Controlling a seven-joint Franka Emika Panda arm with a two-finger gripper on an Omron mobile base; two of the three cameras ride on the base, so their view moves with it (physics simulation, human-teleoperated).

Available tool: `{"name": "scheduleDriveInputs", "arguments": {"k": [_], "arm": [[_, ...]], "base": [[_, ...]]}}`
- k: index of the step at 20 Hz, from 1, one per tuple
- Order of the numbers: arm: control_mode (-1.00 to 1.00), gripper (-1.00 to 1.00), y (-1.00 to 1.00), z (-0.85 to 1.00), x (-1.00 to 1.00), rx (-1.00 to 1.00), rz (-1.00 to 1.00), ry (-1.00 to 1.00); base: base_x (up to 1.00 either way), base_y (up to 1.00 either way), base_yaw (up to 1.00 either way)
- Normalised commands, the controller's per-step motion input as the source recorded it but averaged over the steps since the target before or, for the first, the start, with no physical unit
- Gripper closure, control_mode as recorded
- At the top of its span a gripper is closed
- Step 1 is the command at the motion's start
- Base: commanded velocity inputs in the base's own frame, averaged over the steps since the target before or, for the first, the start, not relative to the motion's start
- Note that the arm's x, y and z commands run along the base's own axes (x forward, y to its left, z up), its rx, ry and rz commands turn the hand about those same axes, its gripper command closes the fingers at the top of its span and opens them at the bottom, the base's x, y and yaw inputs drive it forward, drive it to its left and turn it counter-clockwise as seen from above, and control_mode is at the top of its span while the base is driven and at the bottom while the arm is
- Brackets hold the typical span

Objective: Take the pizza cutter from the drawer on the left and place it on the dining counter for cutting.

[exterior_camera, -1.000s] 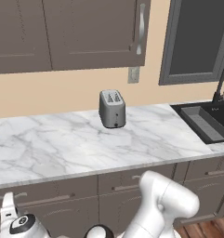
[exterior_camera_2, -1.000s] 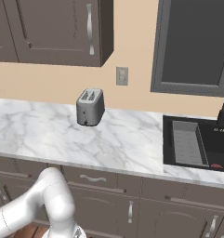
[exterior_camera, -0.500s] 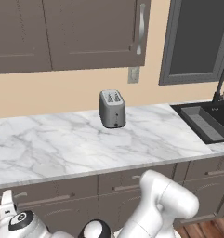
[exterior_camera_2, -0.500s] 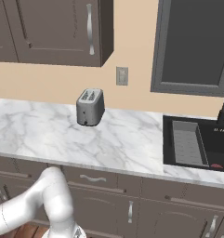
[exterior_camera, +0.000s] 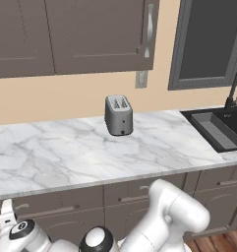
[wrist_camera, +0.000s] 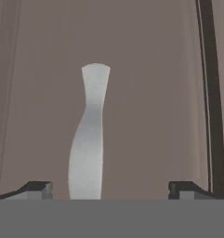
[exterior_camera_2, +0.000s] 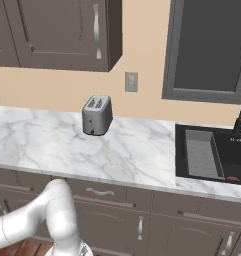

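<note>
The hand view looks straight at a grey-brown drawer (wrist_camera: 150,111) front from close up, and its curved silver bar handle (wrist_camera: 88,139) runs up the picture between my fingers. My gripper (wrist_camera: 111,188) is open, its two dark fingertips (wrist_camera: 37,188) spread wide on either side of the handle's near end, touching nothing. The drawer is shut, so the pizza cutter is hidden. The dining counter is out of view. My white arm (exterior_camera: 169,221) folds down low in front of the base cabinets.
A long marble worktop (exterior_camera: 56,157) runs along the beige wall, with a silver toaster (exterior_camera: 118,115) on it. A black sink (exterior_camera_2: 207,155) with a faucet lies to the right. Upper cupboards (exterior_camera: 90,34) hang above, and drawer fronts (exterior_camera_2: 99,192) line the cabinets below.
The arm's low joints have crept slightly in the left base view. The counter scene and the open jaws are unchanged.
</note>
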Motion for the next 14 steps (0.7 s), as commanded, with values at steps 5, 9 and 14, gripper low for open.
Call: {"name": "scheduleDriveInputs", "arguments": {"k": [5, 9, 14], "arm": [[-1.00, -1.00, 0.00, -0.69, 0.00, 0.00, 0.00, -0.06], [-1.00, -1.00, 0.00, -0.71, 0.01, 0.00, 0.00, -0.07], [-1.00, -1.00, 0.00, -0.74, 0.07, -0.02, 0.00, -0.11]], "base": [[0.00, 0.00, 0.00], [0.00, 0.00, 0.00], [0.00, 0.00, 0.00]]}}
